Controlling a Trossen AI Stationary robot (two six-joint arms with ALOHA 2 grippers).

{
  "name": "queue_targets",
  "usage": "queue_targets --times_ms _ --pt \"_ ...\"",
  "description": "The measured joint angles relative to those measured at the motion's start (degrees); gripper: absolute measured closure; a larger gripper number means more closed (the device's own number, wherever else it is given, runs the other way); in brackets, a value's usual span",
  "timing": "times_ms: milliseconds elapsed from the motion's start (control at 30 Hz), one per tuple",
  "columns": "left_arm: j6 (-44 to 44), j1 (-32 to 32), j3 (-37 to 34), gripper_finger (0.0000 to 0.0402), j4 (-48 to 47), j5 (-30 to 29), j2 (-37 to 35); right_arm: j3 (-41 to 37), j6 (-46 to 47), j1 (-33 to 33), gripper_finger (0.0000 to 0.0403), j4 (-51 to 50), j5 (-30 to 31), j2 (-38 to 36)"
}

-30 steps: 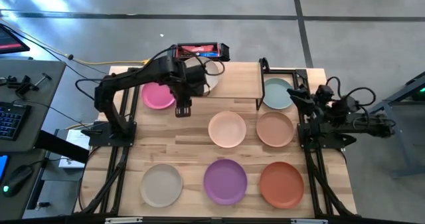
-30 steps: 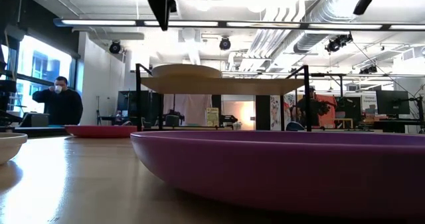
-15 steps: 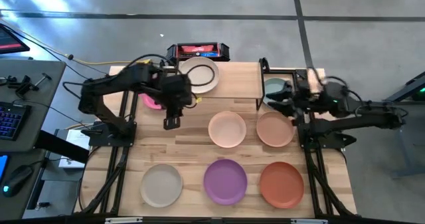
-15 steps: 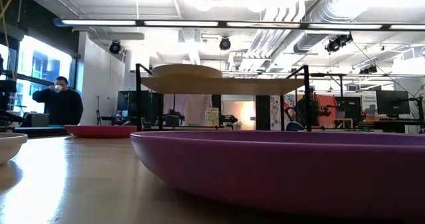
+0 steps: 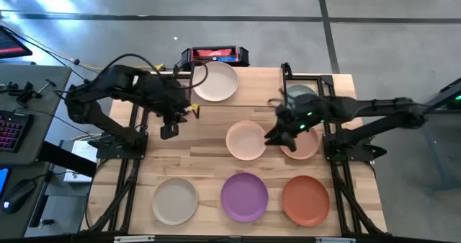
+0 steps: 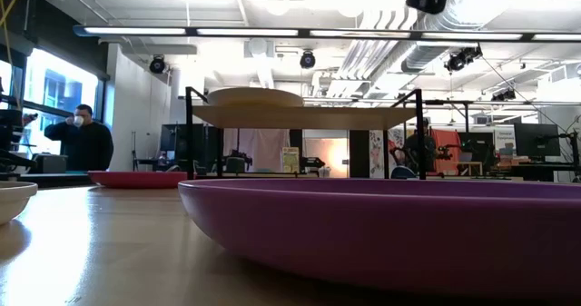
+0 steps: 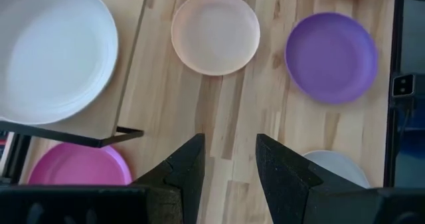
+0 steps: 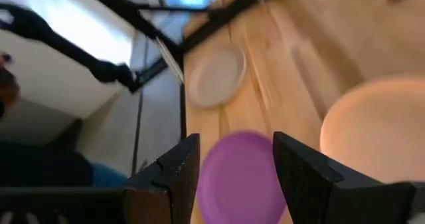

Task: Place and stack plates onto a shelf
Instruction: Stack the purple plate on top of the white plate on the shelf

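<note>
The shelf [image 5: 248,91] stands at the table's far middle, and one off-white plate [image 5: 215,82] lies on its left half. On the table rest peach [image 5: 245,140], tan [image 5: 302,143], grey [image 5: 175,201], purple [image 5: 244,197] and terracotta [image 5: 305,200] plates. A teal plate [image 5: 300,91] lies partly hidden under the right arm. The pink plate [image 7: 76,165] lies beside the shelf's left end. My left gripper [image 5: 169,131] hangs open above bare wood left of the shelf. My right gripper [image 5: 274,137] is open in the air between the peach and tan plates.
A red-and-black box [image 5: 215,55] sits behind the table's far edge. The shelf's black legs [image 5: 282,91] stand close to the right arm. Bare wood [image 5: 198,153] lies between the left gripper and the near row of plates. A person [image 6: 83,143] stands far off in the room.
My left gripper has drawn back from the shelf's left end toward the table's left edge and risen, staying open; the off-white plate on the shelf now shows whole. My right arm has unfolded from the right edge and reached toward the table's middle, its open gripper tipping downward.
</note>
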Motion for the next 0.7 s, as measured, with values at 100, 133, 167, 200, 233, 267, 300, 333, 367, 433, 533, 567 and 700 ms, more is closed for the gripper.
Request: queue_targets --times_ms 100,133,167,200,233,267,300,333,367,433,533,567,700 --pt "0.0 0.15 0.0 0.028 0.01 0.2 -0.42 0.68 1.52 1.84 0.0231 -1.2 0.0 3.92" --pt "-0.01 0.43 0.0 0.028 0.0 0.68 -0.39 0.83 2.01 2.35 0.0231 -1.38 0.0 5.02" --pt "-0.02 0.93 0.0 0.028 0.01 1.63 -0.32 0.83 2.26 2.78 0.0231 -1.6 0.0 6.14" --pt "0.0 1.48 0.0 0.028 0.02 2.98 -0.3 0.83 2.44 3.14 0.0231 -2.02 0.0 7.18" --pt "0.0 1.92 0.0 0.028 0.02 4.58 -0.3 0.83 2.65 3.47 0.0231 -2.35 0.0 8.24" --pt "0.0 2.35 0.0 0.028 0.0 6.27 -0.21 0.83 3.45 3.77 0.0231 -2.88 0.02 9.15" --pt "0.0 2.77 0.0 0.028 0.0 7.62 -0.02 0.83 4.02 4.0 0.0231 -3.58 0.01 10.0" --pt "0.0 3.13 0.0 0.028 0.03 8.39 0.15 0.83 4.78 4.16 0.0231 -4.07 0.02 10.82" --pt "0.0 3.41 -0.06 0.028 0.08 8.61 0.32 0.83 5.41 4.24 0.0231 -4.67 0.16 11.68" --pt "0.0 3.68 -0.07 0.028 0.06 8.41 0.26 0.83 7.12 4.47 0.0231 -6.57 0.27 13.38" --pt "0.02 3.67 -0.07 0.028 0.02 7.02 0.14 0.85 9.03 4.9 0.0231 -8.57 0.46 15.73" --pt "0.02 3.67 -0.07 0.028 0.02 6.73 0.2 0.84 9.79 5.16 0.0231 -9.21 0.45 16.61" --pt "0.09 3.16 -0.07 0.028 0.02 6.15 0.18 0.84 9.88 6.72 0.0231 -9.41 0.06 19.61"
